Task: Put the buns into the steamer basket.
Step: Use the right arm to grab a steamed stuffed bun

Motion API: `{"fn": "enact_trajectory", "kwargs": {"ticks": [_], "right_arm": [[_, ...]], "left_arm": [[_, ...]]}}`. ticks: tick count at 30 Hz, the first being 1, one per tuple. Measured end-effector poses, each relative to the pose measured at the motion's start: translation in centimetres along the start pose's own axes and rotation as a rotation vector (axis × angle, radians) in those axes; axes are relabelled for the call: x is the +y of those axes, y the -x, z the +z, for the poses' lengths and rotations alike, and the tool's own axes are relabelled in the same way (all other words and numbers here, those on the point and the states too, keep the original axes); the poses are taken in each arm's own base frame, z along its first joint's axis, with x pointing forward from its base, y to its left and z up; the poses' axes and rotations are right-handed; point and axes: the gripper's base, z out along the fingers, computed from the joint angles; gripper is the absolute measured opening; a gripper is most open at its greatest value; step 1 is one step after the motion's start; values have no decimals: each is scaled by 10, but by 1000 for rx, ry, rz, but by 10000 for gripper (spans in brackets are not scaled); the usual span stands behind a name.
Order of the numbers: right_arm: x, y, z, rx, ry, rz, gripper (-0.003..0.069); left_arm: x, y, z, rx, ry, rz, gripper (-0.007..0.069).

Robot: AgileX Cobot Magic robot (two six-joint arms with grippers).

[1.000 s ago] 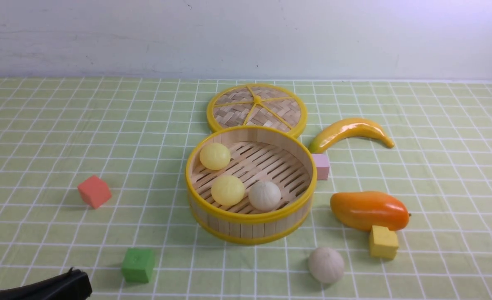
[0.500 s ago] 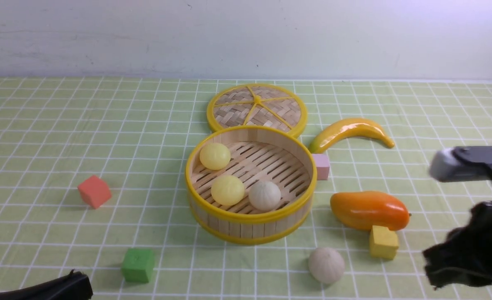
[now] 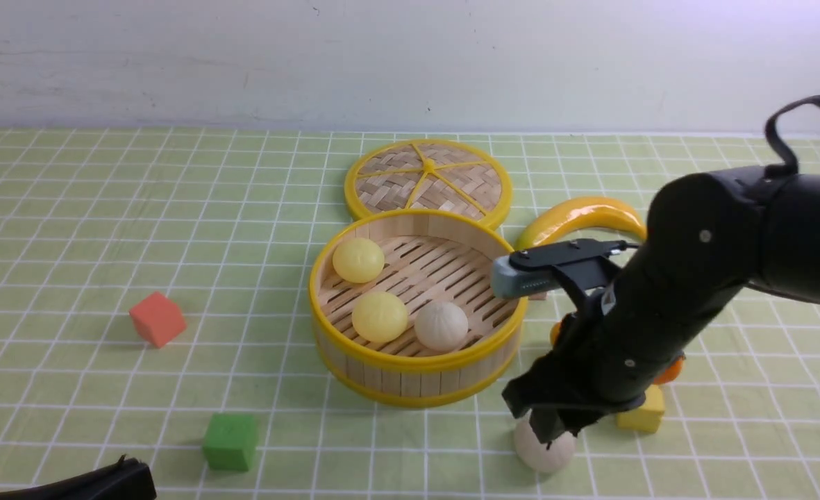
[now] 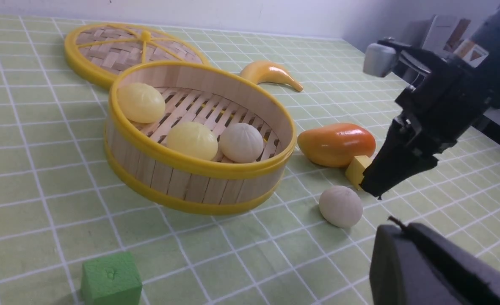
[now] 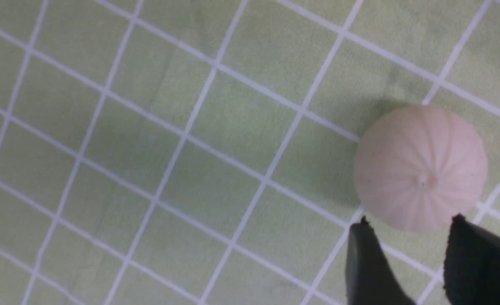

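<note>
Worktop (image 3: 69,208): green check cloth, three buns (image 3: 380,316) sitting in steamer basket (image 3: 416,361)
Right hand (image 5: 410,219): parted, empty, hovering
Last bun (image 3: 545,455): loose, just past its tips, not between them

Yellow cube (image 4: 357,168) nr loose bun (image 4: 341,206)

I take the green tablecloth (image 3: 69,229) as my reference: pale green with a white grid, it lies flat across the whole work surface. Behind its far edge stands a plain whitish wall (image 3: 173,62), marked with faint grey streaks and a few dark specks. Above the cloth's far right corner the wall turns slightly lilac. The light is soft and even, and shadows on the cloth are short and blurred. Past the cloth's right edge I see a pale boxy shape (image 4: 438,31), too blurred to name.
</note>
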Motion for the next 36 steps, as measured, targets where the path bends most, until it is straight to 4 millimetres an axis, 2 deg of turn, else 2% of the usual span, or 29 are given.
{"fn": "enact_trajectory", "kwargs": {"ticks": [3,7,12,18,27,33,34,36], "right_arm": [[-2,5,11,4,-8,2,321],[-6,10,21,-8,-41,-1,326],[-11,13,28,-22,-80,-8,296],[-13,13,32,-14,-92,-4,205],[-13,12,36,-1,-92,0,190],[-14,12,40,15,-94,2,102],[-14,12,40,15,-95,1,55],[-14,12,38,13,-96,-2,16]], "left_arm": [[0,0,0,1,0,0,-13],[0,0,0,3,0,0,-13],[0,0,0,3,0,0,-13],[0,0,0,3,0,0,-13],[0,0,0,3,0,0,-13],[0,0,0,-4,0,0,-13],[0,0,0,-4,0,0,-13],[0,0,0,-4,0,0,-13]]}}
